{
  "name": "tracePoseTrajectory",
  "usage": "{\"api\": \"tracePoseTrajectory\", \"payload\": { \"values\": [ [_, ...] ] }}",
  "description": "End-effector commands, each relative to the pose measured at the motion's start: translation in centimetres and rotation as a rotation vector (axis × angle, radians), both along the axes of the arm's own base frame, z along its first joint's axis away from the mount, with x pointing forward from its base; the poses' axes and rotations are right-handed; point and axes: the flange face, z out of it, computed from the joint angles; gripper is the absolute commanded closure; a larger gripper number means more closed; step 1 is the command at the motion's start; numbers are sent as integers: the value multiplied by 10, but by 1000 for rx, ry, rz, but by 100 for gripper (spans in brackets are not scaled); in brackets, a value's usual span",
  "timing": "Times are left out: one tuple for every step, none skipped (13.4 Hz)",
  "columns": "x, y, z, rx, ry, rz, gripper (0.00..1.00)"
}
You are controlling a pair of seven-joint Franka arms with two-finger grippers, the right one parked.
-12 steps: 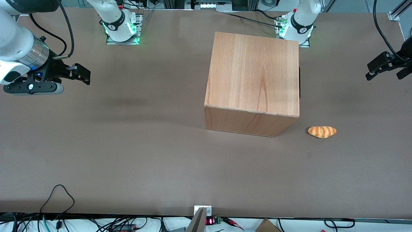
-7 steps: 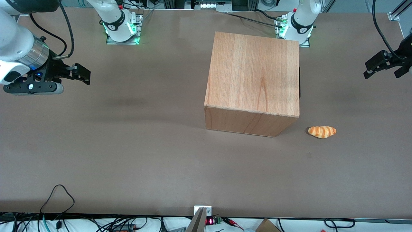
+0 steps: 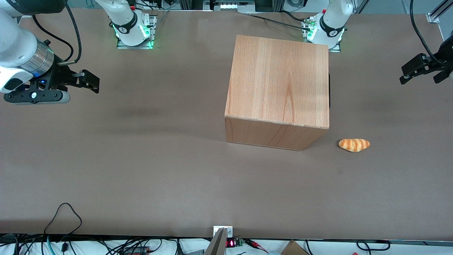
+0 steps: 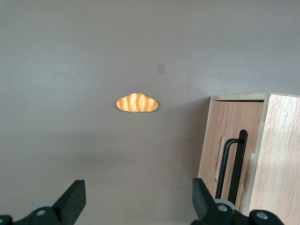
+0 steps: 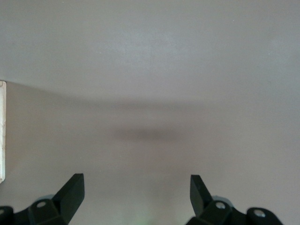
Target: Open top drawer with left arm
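A: One brown bench (image 3: 141, 159) carries everything. What is the biggest thing on it?

B: A cube-shaped wooden cabinet (image 3: 279, 81), standing near the middle, somewhat toward the working arm's end.

A: And the top drawer?

B: The top drawer (image 4: 229, 140) sits shut, flush in the cabinet's face that looks toward the working arm's end. Its long black bar handle (image 4: 234, 164) shows plainly from the left wrist camera; from the front only a thin dark edge of it peeks past the cabinet's side.

A: Where is the left arm (image 3: 444, 47)?

B: At the working arm's end of the bench, up in the air. Its hand (image 3: 423, 71) hovers well apart from the cabinet, fingers (image 4: 72, 199) spread wide, gripping nothing.

A: Anything smaller?

B: One little bread roll (image 3: 354, 145), orange with pale stripes, lies on the bench near the cabinet, nearer the front camera than the hand.
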Motion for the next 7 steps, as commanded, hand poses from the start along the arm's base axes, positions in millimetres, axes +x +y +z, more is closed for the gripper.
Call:
{"api": "tracePoseTrajectory", "payload": {
  "values": [
    [3, -1, -7, -23, 27, -12, 0],
    [3, -2, -12, -25, 39, -15, 0],
    [3, -4, -18, -45, 54, -18, 0],
    [3, -6, -26, -79, 68, -21, 0],
    [3, -10, -32, -112, 78, -22, 0],
    [4, -12, -38, -127, 89, -22, 0],
    [5, -15, -47, -135, 104, -25, 0]
  ]
}}
